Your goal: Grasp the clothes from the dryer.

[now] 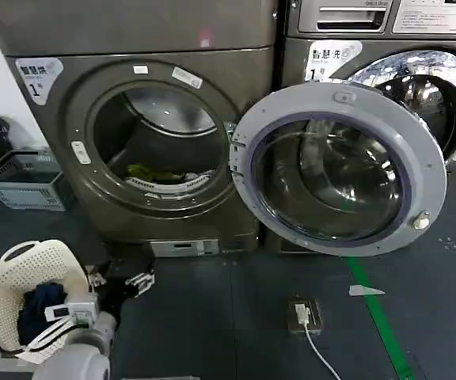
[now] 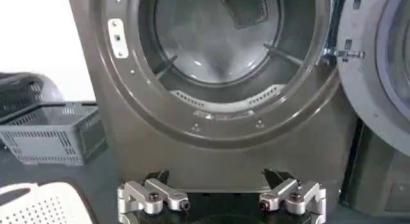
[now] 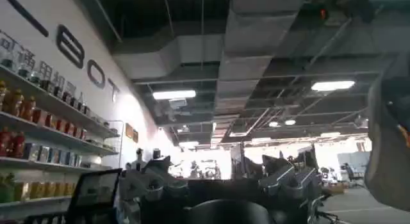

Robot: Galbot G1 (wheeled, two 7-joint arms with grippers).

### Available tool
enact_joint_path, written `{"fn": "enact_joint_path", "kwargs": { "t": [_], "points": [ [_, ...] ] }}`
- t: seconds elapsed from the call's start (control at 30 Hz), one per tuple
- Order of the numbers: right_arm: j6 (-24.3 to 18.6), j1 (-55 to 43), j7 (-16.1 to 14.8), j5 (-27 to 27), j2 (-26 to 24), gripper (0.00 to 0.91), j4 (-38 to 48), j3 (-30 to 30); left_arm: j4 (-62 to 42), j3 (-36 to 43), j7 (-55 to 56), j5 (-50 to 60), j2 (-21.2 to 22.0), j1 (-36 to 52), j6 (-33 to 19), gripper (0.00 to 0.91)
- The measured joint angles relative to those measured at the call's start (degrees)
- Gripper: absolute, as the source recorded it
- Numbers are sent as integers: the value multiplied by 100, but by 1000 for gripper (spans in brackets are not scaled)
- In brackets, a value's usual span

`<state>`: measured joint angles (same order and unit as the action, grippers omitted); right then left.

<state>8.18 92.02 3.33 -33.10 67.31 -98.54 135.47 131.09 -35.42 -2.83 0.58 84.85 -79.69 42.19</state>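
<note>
- The dryer (image 1: 145,134) stands with its round door (image 1: 339,170) swung wide to the right.
- The clothes (image 1: 153,172), a small yellow-green bundle, lie at the front bottom of the drum, just behind the lip.
- The left claw (image 1: 129,283) hangs low before the machine, below the porthole, jaws spread apart and empty.
- The right claw (image 3: 221,180) points up at a ceiling, parked, jaws apart.
- Best approach, likely: raise the left claw over the lip, then dip onto the fabric.
- A white basket (image 1: 22,289) holding a dark garment sits on the floor at left.
</note>
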Motion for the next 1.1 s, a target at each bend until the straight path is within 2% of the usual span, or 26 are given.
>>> {"fn": "enact_joint_path", "kwargs": {
  "t": [1.1],
  "points": [
    [-55, -73, -22, 10, 52, 907, -33, -82, 123, 40, -27, 207, 117, -63, 0, 907]
  ]
}}
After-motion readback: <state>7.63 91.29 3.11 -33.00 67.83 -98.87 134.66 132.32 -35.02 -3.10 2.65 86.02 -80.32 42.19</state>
